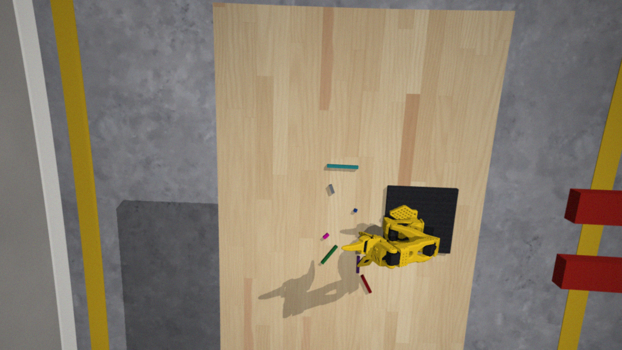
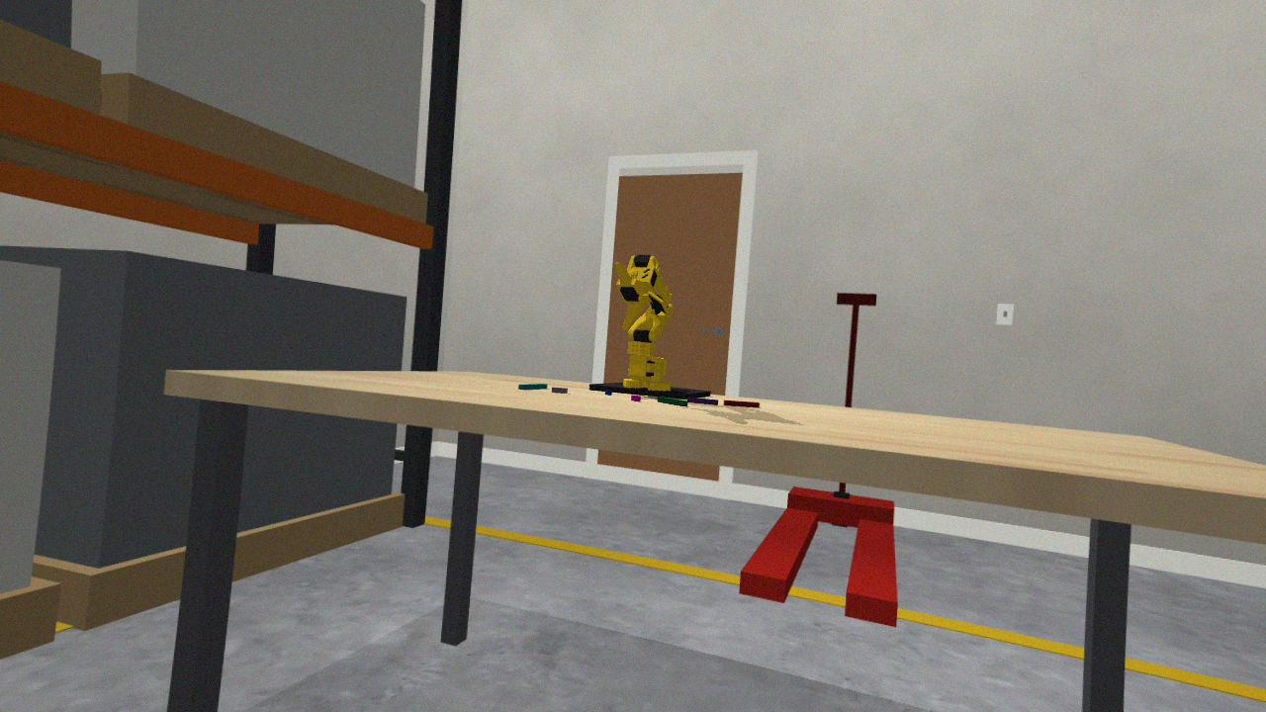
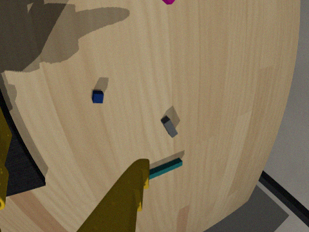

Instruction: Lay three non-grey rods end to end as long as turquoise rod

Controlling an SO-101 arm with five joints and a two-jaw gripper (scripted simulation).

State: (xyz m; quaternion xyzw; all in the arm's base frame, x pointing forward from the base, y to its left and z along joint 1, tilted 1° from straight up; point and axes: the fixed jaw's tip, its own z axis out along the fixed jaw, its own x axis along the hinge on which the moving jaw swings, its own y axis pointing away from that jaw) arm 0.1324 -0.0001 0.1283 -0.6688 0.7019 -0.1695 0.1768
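The turquoise rod [image 1: 342, 166] [image 2: 531, 386] [image 3: 165, 168] lies flat on the wooden table [image 1: 282, 87]. Below it lie a short grey rod [image 1: 331, 189] [image 3: 169, 125], a blue cube [image 1: 354, 210] [image 3: 97, 96], a magenta rod [image 1: 325, 236] [image 3: 168, 1], a green rod [image 1: 329, 253] [image 2: 673, 400], a purple rod [image 1: 358, 267] partly under the arm, and a red rod [image 1: 365, 283] [image 2: 741, 403]. All lie apart from each other. My yellow gripper [image 1: 354, 248] is open and empty, raised high above the table between the magenta and purple rods. One finger [image 3: 119, 196] shows in the wrist view.
The arm stands on a black base plate [image 1: 435, 204] [image 2: 681, 391] near the table's right edge. A red pallet jack [image 2: 823, 540] stands on the floor beyond the table. Shelving stands at the left in the exterior view.
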